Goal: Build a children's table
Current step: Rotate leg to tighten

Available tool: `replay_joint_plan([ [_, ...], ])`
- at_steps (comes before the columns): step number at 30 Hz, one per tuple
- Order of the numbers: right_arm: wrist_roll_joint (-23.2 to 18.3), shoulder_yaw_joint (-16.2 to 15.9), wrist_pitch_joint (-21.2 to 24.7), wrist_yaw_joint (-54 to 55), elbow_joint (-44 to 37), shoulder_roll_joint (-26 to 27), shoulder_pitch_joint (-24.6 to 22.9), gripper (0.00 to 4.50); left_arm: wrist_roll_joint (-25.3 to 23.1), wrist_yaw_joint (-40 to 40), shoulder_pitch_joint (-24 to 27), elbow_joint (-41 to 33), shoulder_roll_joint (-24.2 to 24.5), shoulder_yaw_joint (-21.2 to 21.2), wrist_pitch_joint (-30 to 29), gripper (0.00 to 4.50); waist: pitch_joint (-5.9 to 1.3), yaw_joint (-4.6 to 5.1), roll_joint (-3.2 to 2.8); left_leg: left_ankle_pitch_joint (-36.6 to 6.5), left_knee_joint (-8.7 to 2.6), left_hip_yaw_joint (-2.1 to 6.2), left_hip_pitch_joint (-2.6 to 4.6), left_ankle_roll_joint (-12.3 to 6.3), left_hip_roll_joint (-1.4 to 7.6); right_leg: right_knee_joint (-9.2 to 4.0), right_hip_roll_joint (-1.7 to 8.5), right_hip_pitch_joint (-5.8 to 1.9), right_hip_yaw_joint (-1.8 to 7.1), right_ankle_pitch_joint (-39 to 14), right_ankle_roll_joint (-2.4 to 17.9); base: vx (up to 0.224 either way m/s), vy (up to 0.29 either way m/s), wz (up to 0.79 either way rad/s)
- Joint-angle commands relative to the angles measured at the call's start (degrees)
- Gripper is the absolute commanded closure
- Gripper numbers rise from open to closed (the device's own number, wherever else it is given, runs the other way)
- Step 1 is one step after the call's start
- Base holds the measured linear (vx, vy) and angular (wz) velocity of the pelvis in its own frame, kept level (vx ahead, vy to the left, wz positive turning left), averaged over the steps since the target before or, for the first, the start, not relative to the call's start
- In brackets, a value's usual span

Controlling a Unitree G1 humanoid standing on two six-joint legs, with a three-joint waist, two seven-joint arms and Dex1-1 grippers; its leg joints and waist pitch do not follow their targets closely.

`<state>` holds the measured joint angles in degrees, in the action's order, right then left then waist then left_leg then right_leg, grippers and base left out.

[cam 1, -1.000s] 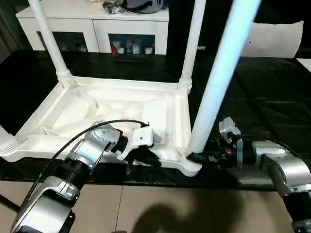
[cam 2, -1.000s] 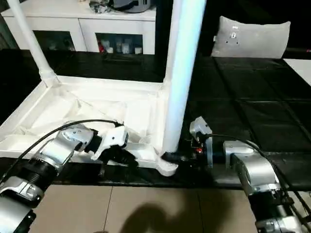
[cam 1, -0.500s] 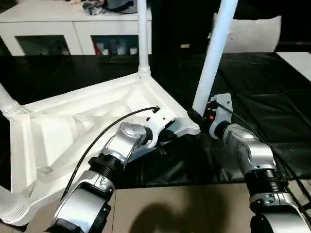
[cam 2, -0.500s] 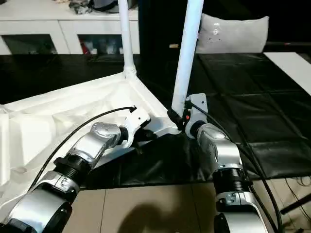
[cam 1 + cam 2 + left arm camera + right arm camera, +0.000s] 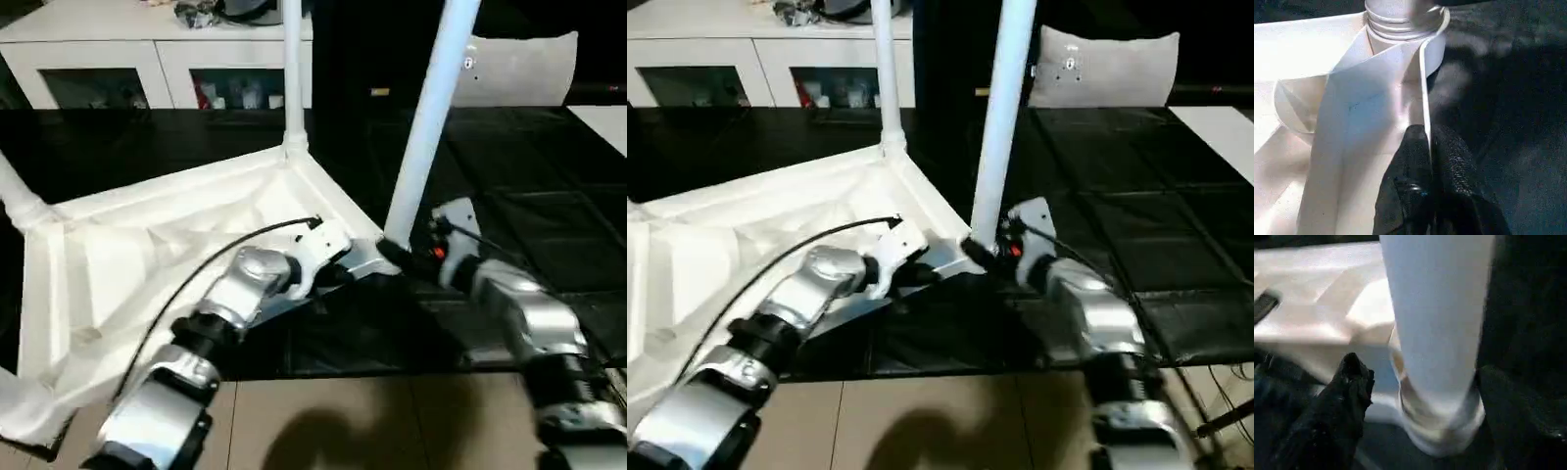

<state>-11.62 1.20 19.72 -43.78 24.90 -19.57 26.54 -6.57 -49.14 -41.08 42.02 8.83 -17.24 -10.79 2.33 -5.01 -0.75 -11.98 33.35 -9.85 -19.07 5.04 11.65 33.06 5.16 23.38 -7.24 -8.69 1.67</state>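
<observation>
The white tabletop (image 5: 147, 245) lies upside down on the black mat, ribs up. Legs stand in its corner sockets: a far one (image 5: 292, 69), one at the left edge (image 5: 15, 196) and the near right leg (image 5: 428, 127). My left gripper (image 5: 338, 277) is shut on the thin rim (image 5: 1424, 98) just beside that near right corner socket (image 5: 1400, 19). My right gripper (image 5: 395, 257) stands open at the base of the near right leg (image 5: 1435, 323), one black finger (image 5: 1349, 401) on each side and a gap to the tube.
A white cabinet with glass doors (image 5: 157, 69) stands behind the mat, and a grey pillow (image 5: 519, 69) lies at the back right. The black mat (image 5: 549, 196) stretches to the right. Tan floor tiles (image 5: 343, 421) run along the near edge.
The tabletop has swung round, its near right corner moving away from me. The right gripper's fingers have since spread apart off the leg. The left gripper keeps its hold on the rim.
</observation>
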Motion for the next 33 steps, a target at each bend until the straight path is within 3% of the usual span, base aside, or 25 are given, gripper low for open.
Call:
replay_joint_plan([
  [1, -1.0, -1.3, -1.3, -5.6, -1.9, -2.7, 0.0, 0.48, -1.6, -4.2, 0.4, 1.2, 2.6, -2.1, 4.6, 4.5, -3.51, -0.35, 0.93, -6.9, -3.39, 0.1, -0.88, -5.84, 1.01, -4.36, 3.5, -3.93, 2.91, -19.6, 7.1, 0.0, 0.0, 0.0],
  [6, -1.2, -3.3, -3.6, -12.3, -3.3, -6.0, -0.7, 0.18, -2.0, -8.4, 0.8, 1.3, 5.0, -3.8, 8.7, 4.5, -3.57, -0.66, 0.94, -6.8, -3.34, 0.07, -0.78, -6.0, 1.31, -3.95, 3.52, -3.81, 3.07, -17.8, 7.8, 0.0, 0.0, 0.0],
  [10, -1.2, -6.2, -6.6, -22.6, -4.7, -10.2, -1.8, 0.18, -0.8, -18.3, 1.8, 0.1, 8.5, -5.6, 14.6, 4.5, -3.57, -1.4, 1.23, -6.6, -3.27, -0.01, -0.88, -6.53, 1.52, -3.68, 3.75, -3.89, 3.14, -17.3, 8.4, 0.0, 0.0, 0.0],
  [12, -1.3, -6.3, -7.0, -23.7, -4.6, -10.3, -1.8, 0.18, -0.3, -20.2, 2.0, -0.4, 9.0, -5.9, 15.1, 4.5, -3.62, -1.63, 1.05, -6.1, -3.28, -0.01, -0.8, -6.38, 1.69, -3.51, 3.78, -3.76, 3.2, -16.6, 8.9, 0.0, 0.0, 0.0],
  [14, -2.0, -7.0, -7.3, -26.1, -5.0, -10.8, -2.1, 0.42, -0.1, -22.8, 2.2, -0.8, 9.9, -6.8, 16.0, 4.5, -3.52, -1.89, 1.31, -6.6, -3.32, -0.11, -0.67, -6.01, 1.73, -3.5, 3.78, -3.64, 3.21, -16.9, 9.2, 0.0, 0.0, 0.0],
  [20, -4.7, -9.1, -4.9, -32.3, -6.9, -12.0, -3.0, 0.96, 0.2, -31.0, 2.2, -1.3, 12.3, -9.1, 19.3, 4.5, -3.45, -3.0, 1.16, -7.4, -3.45, -0.1, -0.41, -5.05, 1.92, -3.6, 4.0, -3.55, 3.41, -18.5, 8.7, 0.0, 0.0, 0.0],
  [33, -5.9, -11.3, -2.1, -37.1, -8.9, -12.5, -4.1, 2.15, 0.3, -34.3, 1.6, -0.7, 12.7, -9.4, 20.8, 4.5, -3.59, -3.3, 1.08, -6.6, -3.4, 0.0, -0.59, -4.22, 1.83, -3.47, 3.88, -3.69, 3.3, -18.1, 8.1, 0.0, 0.0, 0.0],
])
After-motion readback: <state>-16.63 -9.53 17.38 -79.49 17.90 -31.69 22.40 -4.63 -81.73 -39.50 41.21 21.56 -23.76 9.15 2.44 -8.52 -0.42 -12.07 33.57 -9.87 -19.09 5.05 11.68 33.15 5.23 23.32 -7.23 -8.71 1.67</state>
